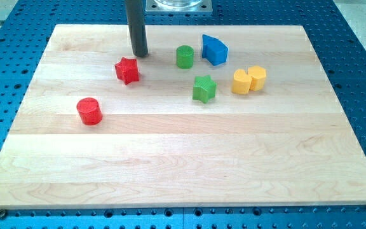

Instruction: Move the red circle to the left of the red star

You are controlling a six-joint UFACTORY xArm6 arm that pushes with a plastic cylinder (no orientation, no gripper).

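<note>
The red circle (89, 111) stands on the wooden board at the view's left. The red star (127, 70) lies up and to the right of it, about a block's width of bare wood between them. My tip (140, 54) rests on the board just above and to the right of the red star, close to it but apart. The tip is far from the red circle.
A green circle (185, 56) and a blue block (214, 49) lie right of my tip. A green star (204, 88) lies below them. Two yellow blocks (249, 80) touch each other further right. The board (183, 172) sits on a blue perforated table.
</note>
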